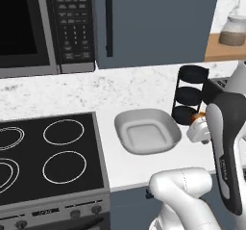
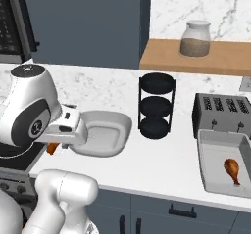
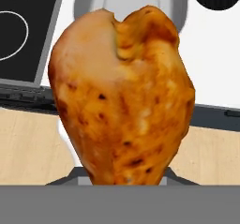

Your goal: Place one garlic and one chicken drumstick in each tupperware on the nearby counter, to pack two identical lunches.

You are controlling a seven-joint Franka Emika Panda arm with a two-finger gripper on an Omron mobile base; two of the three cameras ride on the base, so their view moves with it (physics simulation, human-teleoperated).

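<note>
My gripper (image 2: 54,143) is shut on a chicken drumstick (image 3: 123,96), whose plump orange-brown end looms close in the hand view and hides the fingertips. It hangs just off the near edge of the rounded tupperware (image 2: 104,132), which is empty on the white counter (image 2: 162,154). An orange bit of the held drumstick (image 1: 201,113) peeks beside the hand, right of the rounded tupperware (image 1: 146,130). A second chicken drumstick (image 2: 232,170) lies in the rectangular tupperware (image 2: 208,139) at the right. The garlic is out of view.
A black stovetop (image 1: 48,152) sits left of the dish, under a microwave (image 1: 43,27). A black three-tier rack (image 2: 157,105) stands between the two containers. A dark toaster (image 2: 223,113) is behind the tray, below a jar (image 2: 196,39) on a wooden shelf.
</note>
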